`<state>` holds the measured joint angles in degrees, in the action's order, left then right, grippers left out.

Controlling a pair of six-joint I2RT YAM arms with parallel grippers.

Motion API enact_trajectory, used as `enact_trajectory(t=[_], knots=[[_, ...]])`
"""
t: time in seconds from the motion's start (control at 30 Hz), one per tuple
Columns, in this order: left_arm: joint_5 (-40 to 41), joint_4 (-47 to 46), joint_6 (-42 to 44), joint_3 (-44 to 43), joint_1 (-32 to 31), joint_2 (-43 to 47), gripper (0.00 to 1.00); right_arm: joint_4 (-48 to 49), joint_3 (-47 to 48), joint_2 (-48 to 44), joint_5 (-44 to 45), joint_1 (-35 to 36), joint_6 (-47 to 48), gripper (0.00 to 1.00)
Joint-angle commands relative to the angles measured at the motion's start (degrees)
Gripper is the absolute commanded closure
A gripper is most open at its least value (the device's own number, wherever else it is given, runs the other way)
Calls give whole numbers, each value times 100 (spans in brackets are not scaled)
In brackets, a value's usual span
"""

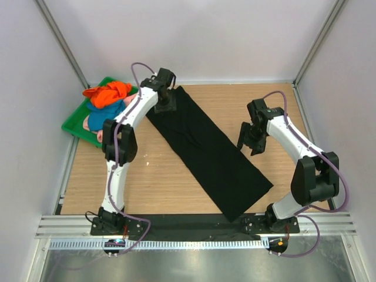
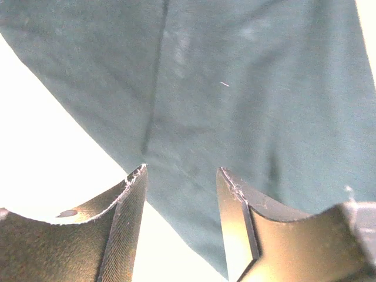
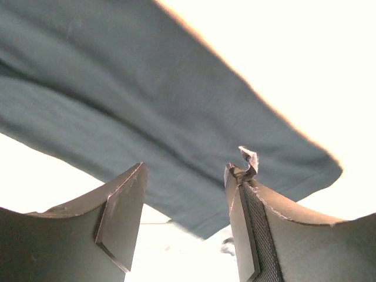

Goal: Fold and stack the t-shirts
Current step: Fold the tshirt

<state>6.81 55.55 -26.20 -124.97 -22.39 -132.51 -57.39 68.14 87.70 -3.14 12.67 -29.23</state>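
Left fingers (image 2: 126,223) and right fingers (image 3: 120,217) gape empty at the black shirt's (image 1: 205,153) edges. I'd grab the shirt at two spots along its length.

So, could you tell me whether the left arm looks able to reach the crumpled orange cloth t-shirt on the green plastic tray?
Probably yes: the open left hand hangs over the far end of the black cloth t-shirt, and the crumpled orange cloth t-shirt lies close by with nothing between.
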Motion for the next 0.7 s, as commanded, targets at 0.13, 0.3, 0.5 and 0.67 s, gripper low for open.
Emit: enact_trajectory(t=[0.13, 0.3, 0.5, 0.67], knots=[[-198, -554, -1422, 491, -414, 384, 51, -204, 297, 502, 753, -10, 1008, 38], [268, -395, -2151, 245, -687, -108, 52, 8, -54, 555, 657, 8, 937, 37], [699, -378, -2645, 113, -863, -828, 54, 368, -642, 511, 656, 87, 806, 36], [664, -501, -2566, -290, -855, -1364, 54, 763, -1083, 520, 526, 289, 419, 36]])
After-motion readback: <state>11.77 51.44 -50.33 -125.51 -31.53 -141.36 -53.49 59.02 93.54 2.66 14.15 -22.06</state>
